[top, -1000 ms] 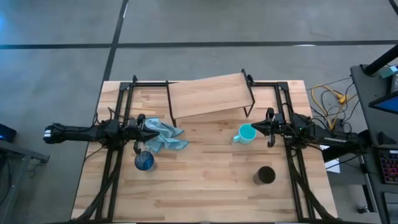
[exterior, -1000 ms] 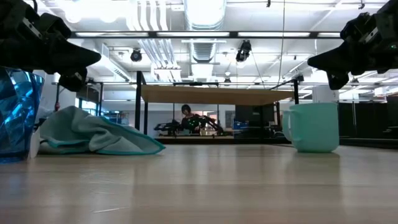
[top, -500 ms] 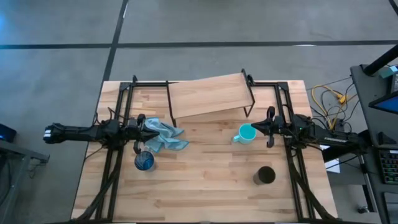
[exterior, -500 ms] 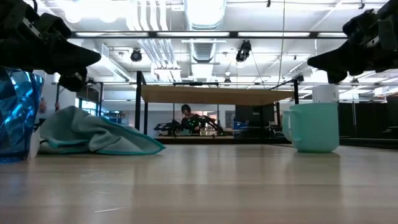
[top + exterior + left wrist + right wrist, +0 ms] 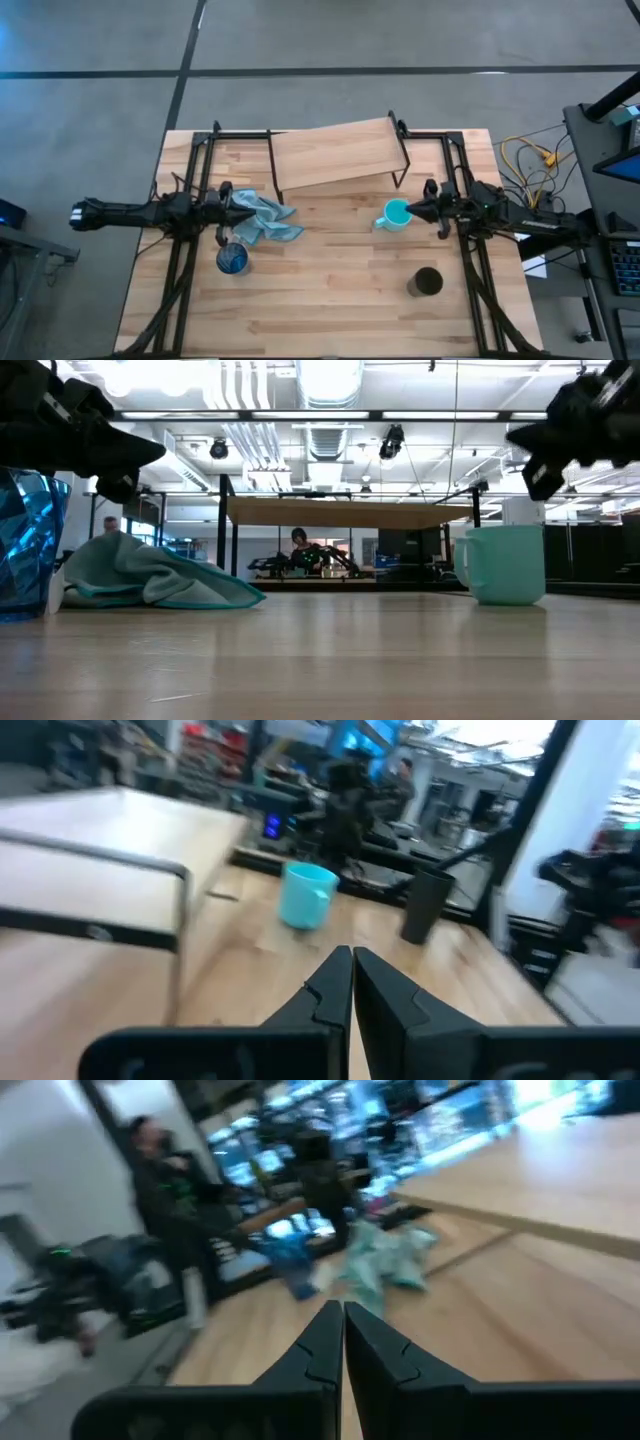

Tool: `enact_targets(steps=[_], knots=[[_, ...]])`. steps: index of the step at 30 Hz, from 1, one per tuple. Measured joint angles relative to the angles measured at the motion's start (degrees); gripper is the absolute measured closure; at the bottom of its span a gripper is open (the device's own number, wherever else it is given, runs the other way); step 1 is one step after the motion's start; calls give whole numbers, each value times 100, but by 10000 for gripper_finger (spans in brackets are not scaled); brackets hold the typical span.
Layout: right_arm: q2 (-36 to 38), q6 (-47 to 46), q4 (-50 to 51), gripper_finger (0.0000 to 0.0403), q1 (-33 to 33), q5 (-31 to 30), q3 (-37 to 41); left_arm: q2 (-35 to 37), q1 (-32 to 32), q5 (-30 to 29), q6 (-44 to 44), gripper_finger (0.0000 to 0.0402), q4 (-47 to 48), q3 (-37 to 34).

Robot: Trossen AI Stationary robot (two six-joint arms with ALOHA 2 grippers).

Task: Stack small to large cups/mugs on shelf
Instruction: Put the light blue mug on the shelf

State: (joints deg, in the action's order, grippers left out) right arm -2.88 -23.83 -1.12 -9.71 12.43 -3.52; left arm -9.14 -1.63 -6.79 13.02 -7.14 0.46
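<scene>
The teal mug (image 5: 396, 215) stands upright on the table in front of the shelf (image 5: 338, 153), a light board on black legs at the far middle. The blue glass cup (image 5: 232, 259) stands at the near left and the black cup (image 5: 427, 282) at the near right. My left gripper (image 5: 250, 208) is shut and empty, hovering over the light blue cloth (image 5: 268, 222). My right gripper (image 5: 411, 209) is shut and empty, just right of the mug and above its rim, as the low view (image 5: 515, 440) shows.
The cloth lies crumpled on the table between the left gripper and the blue cup. Black arm frames run along both sides of the table. Bare wood lies in the middle, between the mug, the blue cup and the black cup. People and equipment show in the room beyond.
My right gripper has gone up a little and slightly toward the table's right edge, turning as it went; its fingers stay shut. The mug and the other cups have kept still.
</scene>
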Motion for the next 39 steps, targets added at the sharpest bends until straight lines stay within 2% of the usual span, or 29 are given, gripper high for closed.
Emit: enact_targets(steps=[4,8,10,13,18,21,24,28,29,34,39], knots=[[-140,392,76,394,-3,-164,-711,5,2,-166,764,402,-220,48],[-691,747,1233,394,-5,-349,-1904,-135,2,610,1195,402,118,437],[-1176,795,2133,394,-5,-403,-2591,-263,2,838,1065,402,453,742],[-2096,682,3468,394,-5,-503,-3565,-527,2,837,739,402,1157,1448],[-3777,494,5224,394,-5,-503,-4982,-1223,2,762,-172,402,3005,3149],[-4709,479,6218,394,-5,-503,-5593,-1713,2,633,-804,402,3683,4030],[-5478,261,6623,394,-5,-503,-5984,-2009,2,630,-1474,402,3636,4594],[-6387,-739,6671,394,-6,-349,-6486,-2168,2,630,-1214,402,2881,4978],[-6601,-752,6652,394,-7,-288,-6594,-2183,2,629,-1092,402,2667,5039],[-7515,165,7348,394,5,148,-7218,-2029,2,630,-1225,402,2381,5184],[-8300,421,8448,394,21,152,-7649,-1730,2,630,-1340,402,3058,5153]])
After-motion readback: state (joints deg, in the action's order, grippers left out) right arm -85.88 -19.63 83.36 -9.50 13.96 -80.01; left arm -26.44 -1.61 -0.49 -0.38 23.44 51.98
